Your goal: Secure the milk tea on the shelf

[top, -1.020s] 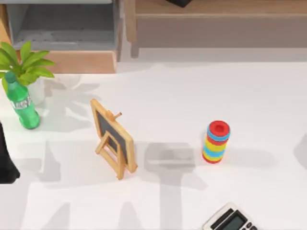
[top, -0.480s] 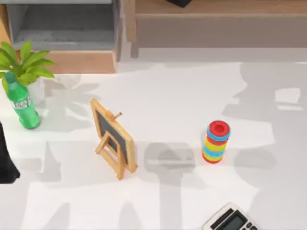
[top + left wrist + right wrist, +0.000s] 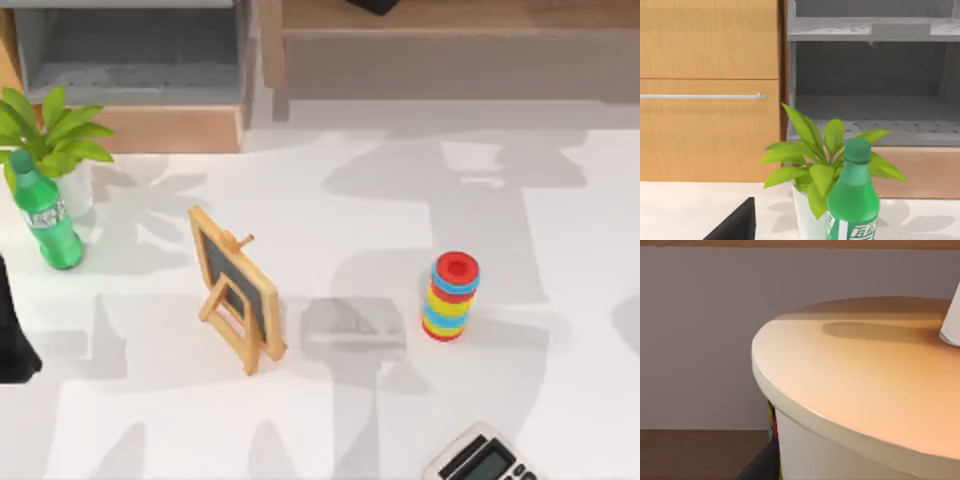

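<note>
The milk tea is a white cup with a pale flat lid and a white straw, very close in the right wrist view. My right gripper is shut on the milk tea, and one dark finger shows against the cup's side. Behind the cup are the shelf's grey back wall and its brown board. From above, the wooden shelf runs along the back right. My left gripper is parked at the table's left edge.
On the white table stand a potted plant, a green bottle, a small chalkboard easel, a stack of coloured rings and a calculator. A grey open cabinet is at the back left.
The arm's shadow on the table has moved left from the right side, and now reaches the back near the shelf. The table's objects and my left arm have not moved.
</note>
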You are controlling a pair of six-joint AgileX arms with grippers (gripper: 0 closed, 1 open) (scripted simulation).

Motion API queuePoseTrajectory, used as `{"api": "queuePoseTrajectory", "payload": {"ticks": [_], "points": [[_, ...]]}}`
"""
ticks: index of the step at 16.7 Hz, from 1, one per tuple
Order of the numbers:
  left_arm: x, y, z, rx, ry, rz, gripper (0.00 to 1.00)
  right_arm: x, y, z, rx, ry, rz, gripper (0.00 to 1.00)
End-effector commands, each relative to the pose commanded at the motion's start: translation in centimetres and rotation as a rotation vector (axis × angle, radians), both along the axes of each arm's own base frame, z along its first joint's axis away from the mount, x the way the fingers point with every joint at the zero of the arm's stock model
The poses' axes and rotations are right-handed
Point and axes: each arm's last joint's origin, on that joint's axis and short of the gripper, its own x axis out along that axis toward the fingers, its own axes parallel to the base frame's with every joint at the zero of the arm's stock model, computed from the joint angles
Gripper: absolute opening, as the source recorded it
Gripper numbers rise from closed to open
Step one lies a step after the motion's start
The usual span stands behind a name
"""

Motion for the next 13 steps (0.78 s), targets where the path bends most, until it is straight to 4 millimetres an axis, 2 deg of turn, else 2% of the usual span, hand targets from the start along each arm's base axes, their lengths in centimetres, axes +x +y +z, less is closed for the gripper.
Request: {"api": "queuePoseTrajectory", "payload": {"ticks": [7, 13], "points": [[0.0, 0.0, 0.0, 0.000, 0.000, 0.000, 1.00, 0.1, -0.1, 0.3, 0.005, 0.005, -0.005, 0.00], [0.0, 0.0, 0.0, 0.000, 0.000, 0.000, 1.00, -1.2, 0.7, -1.0, -0.046, 0.017, -0.068, 0.00]]}}
